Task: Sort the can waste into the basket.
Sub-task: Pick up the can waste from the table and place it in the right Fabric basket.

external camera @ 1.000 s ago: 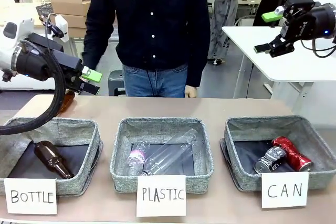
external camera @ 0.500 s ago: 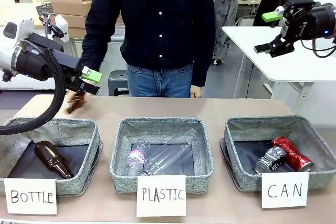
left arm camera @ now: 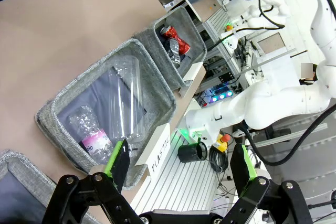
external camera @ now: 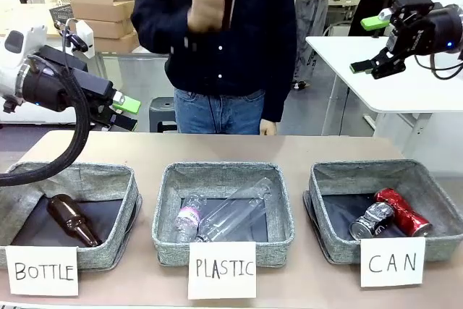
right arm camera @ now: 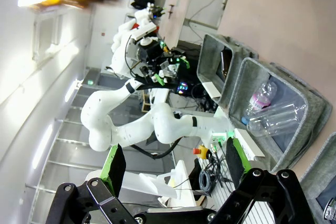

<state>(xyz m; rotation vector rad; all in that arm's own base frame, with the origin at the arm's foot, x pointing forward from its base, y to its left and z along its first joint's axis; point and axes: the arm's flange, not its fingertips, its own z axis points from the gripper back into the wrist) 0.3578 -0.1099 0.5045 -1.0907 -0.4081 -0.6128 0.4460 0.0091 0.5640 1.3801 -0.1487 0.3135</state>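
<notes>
Three grey fabric baskets stand in a row on the tan table (external camera: pixel 304 151), each with a white card leaning on its near wall. The right basket (external camera: pixel 434 179), carded "CAN" (external camera: pixel 392 261), holds both cans: the red can (external camera: pixel 402 212) lies at the back right of the dark lining, and the silver can (external camera: pixel 372 220) lies just left of it, touching or nearly so. From the left wrist camera the same basket sits farthest along the row, with the red can (left arm camera: pixel 174 34) above the silver one.

The middle basket (external camera: pixel 173 179), carded "PLASTIC" (external camera: pixel 222 269), holds clear plastic bottles (external camera: pixel 224 215). The left basket (external camera: pixel 108 173), carded "BOTTLE" (external camera: pixel 43 271), holds a brown glass bottle (external camera: pixel 72 220) lying on its side.

Left gripper (external camera: pixel 121 112): raised above the table's far left part, fingers spread, nothing between the green pads. Its wrist camera looks down past the spread fingers (left arm camera: pixel 116 157) at the middle basket.

Right gripper (external camera: pixel 370 45): held high at the right, well above the "CAN" basket, jaws wide apart and empty.

A person in a dark shirt (external camera: pixel 246 27) stands at the far side. One hand (external camera: pixel 206 5) is raised at chest height, motion-blurred, with a dark object in it; I cannot tell what it is.
</notes>
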